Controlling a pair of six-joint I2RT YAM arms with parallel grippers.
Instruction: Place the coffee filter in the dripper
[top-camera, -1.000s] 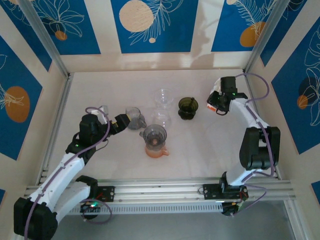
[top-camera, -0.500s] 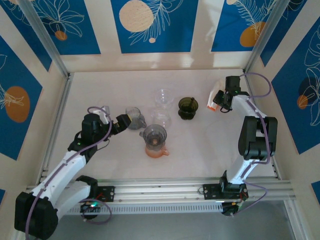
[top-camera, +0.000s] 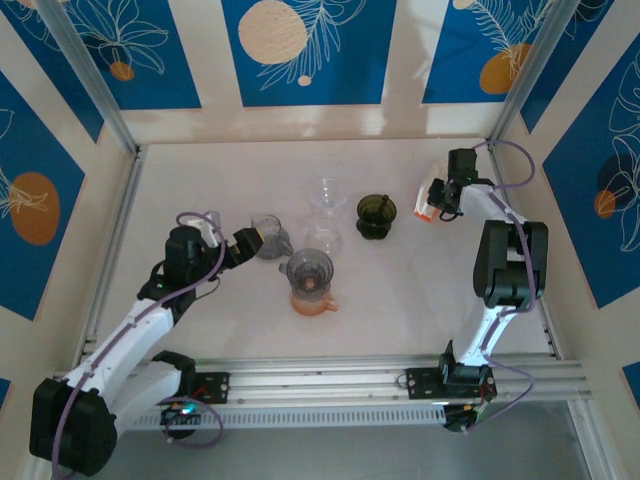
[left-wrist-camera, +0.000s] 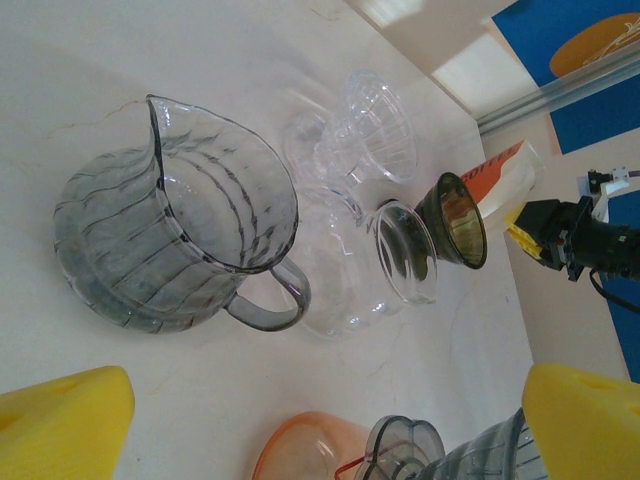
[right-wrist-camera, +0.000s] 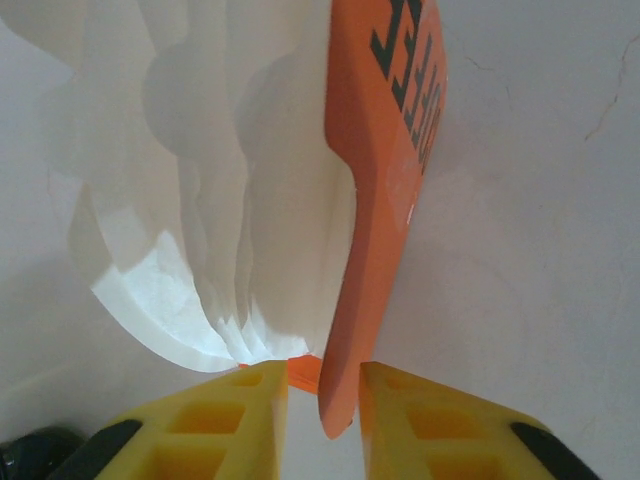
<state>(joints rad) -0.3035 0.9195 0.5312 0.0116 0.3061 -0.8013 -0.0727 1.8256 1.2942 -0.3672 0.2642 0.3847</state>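
Observation:
Several white coffee filters (right-wrist-camera: 230, 180) stand bunched in an orange box (right-wrist-camera: 385, 150); the box (top-camera: 428, 206) lies at the table's far right. My right gripper (right-wrist-camera: 323, 400) is at the box mouth, its yellow fingers a narrow gap apart astride the orange side flap. The right finger lies against the flap and the left finger stands clear of it. A clear ribbed dripper (top-camera: 327, 192), a dark green dripper (top-camera: 376, 214) and a grey dripper on an orange base (top-camera: 310, 279) stand mid-table. My left gripper (top-camera: 248, 240) is open beside a grey glass pitcher (left-wrist-camera: 175, 240).
A clear glass carafe (top-camera: 322, 238) stands between the drippers. The enclosure's right wall and corner post (top-camera: 525, 70) are close behind the filter box. Bare tabletop (top-camera: 420, 290) lies in front of the right arm.
My right gripper has reached further back to the filter box and its fingers have narrowed around the orange flap. The left arm has hardly moved.

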